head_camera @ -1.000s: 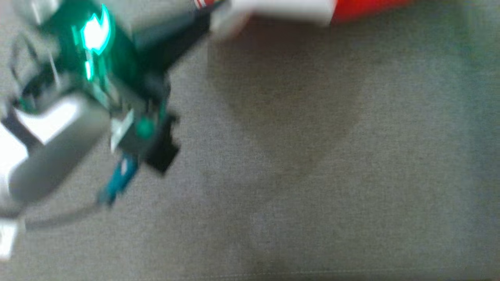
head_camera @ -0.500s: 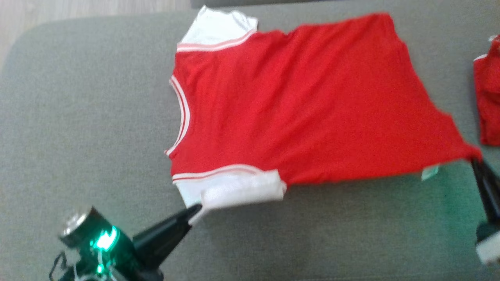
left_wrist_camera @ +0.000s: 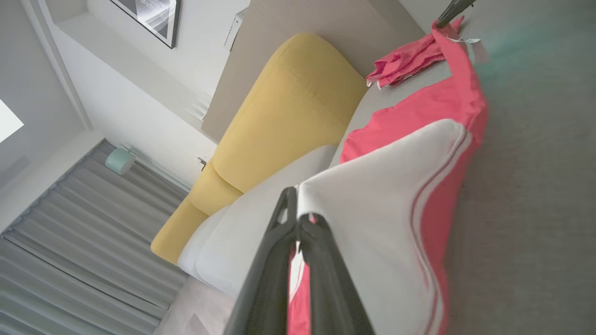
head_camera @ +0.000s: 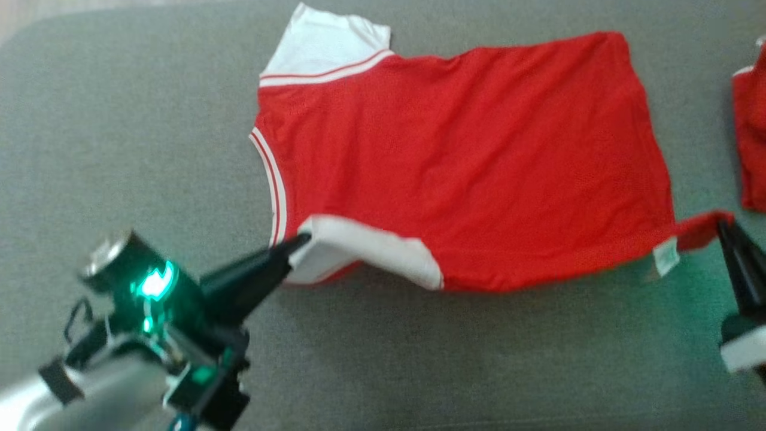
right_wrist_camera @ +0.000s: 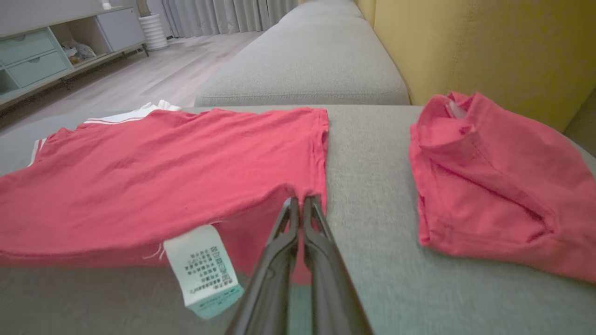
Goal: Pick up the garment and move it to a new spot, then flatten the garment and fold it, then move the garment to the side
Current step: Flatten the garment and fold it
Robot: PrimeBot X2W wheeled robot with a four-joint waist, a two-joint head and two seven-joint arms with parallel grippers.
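The garment [head_camera: 455, 161] is a red T-shirt with white sleeves, spread on a grey sofa seat [head_camera: 119, 137], collar to the left. My left gripper [head_camera: 301, 241] is shut on the near white sleeve [head_camera: 365, 248], lifting it over the shirt's near edge. In the left wrist view the fingertips [left_wrist_camera: 298, 218] pinch that white sleeve [left_wrist_camera: 372, 195]. My right gripper [head_camera: 721, 226] is shut on the near right hem corner, which is raised off the seat. The right wrist view shows its tips [right_wrist_camera: 300, 201] clamped on the red hem [right_wrist_camera: 288, 190], with a white care label [right_wrist_camera: 202, 265] hanging beside.
A second red garment [right_wrist_camera: 484, 209] lies crumpled on the seat to the right [head_camera: 751, 137]. A yellow back cushion [right_wrist_camera: 475, 46] stands at the back of the sofa. Bare grey seat [head_camera: 449, 359] lies in front of the shirt.
The grippers brought the shirt back into the head camera's view. Since half a second ago, both grippers carried the near sleeve and hem corner farther over the shirt.
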